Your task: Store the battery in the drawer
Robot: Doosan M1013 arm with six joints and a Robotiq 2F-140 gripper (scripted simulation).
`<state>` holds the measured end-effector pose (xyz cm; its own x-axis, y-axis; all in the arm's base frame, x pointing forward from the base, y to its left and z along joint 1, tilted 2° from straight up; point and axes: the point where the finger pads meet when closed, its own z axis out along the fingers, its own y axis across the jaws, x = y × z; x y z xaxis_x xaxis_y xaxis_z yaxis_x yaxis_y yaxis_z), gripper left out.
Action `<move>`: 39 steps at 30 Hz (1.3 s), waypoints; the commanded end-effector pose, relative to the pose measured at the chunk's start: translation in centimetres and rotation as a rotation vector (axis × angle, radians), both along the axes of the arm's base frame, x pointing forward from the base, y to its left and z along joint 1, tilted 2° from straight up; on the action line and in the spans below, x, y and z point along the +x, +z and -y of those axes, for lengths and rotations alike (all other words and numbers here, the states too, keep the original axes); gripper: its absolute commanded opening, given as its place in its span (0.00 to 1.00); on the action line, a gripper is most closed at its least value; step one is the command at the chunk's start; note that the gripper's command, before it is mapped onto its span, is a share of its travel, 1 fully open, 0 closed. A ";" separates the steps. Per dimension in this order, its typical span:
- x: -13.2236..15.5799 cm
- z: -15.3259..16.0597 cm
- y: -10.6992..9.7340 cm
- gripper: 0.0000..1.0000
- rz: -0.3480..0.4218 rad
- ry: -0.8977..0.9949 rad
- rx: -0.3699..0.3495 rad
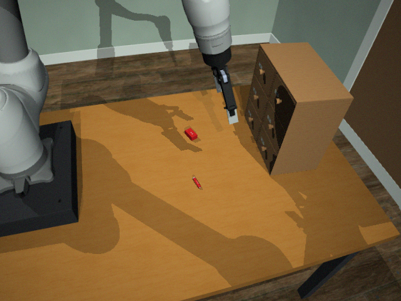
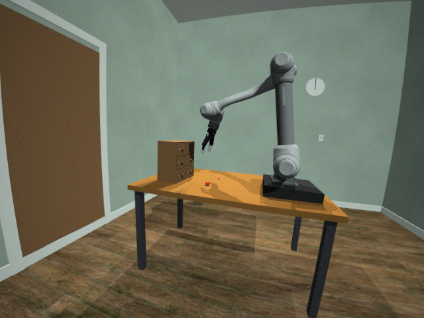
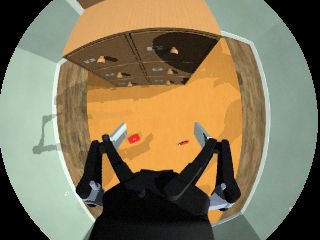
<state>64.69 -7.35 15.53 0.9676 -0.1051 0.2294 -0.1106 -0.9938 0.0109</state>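
The AAA battery is a thin red cylinder lying on the table's middle, and it shows small in the wrist view. The small wooden chest stands at the table's right, with two columns of knobbed drawers facing the arm; it also shows in the exterior view and the wrist view. All its drawers look pushed in; the labels are too small to read. My gripper hangs open and empty in the air just in front of the chest's drawer face, seen also in the exterior view and the wrist view.
A small red block lies on the table left of the gripper, also in the wrist view. The arm's black base stands at the table's left. The table edge runs close behind and right of the chest.
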 end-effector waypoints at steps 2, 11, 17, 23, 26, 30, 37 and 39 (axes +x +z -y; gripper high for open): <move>0.5 0.1 -0.6 1.00 0.082 0.001 -0.009; 1.5 0.2 -1.6 1.00 0.233 0.003 -0.025; 2.4 0.2 -2.5 1.00 0.376 0.005 -0.040; 2.8 0.2 -2.9 1.00 0.438 0.007 -0.045; 2.9 0.3 -3.1 1.00 0.463 0.006 -0.050; 3.1 0.0 -3.1 1.00 0.475 0.010 -0.043; 3.3 -0.1 -3.1 1.00 0.495 0.013 -0.041; 3.3 -0.1 -3.1 1.00 0.495 0.013 -0.041</move>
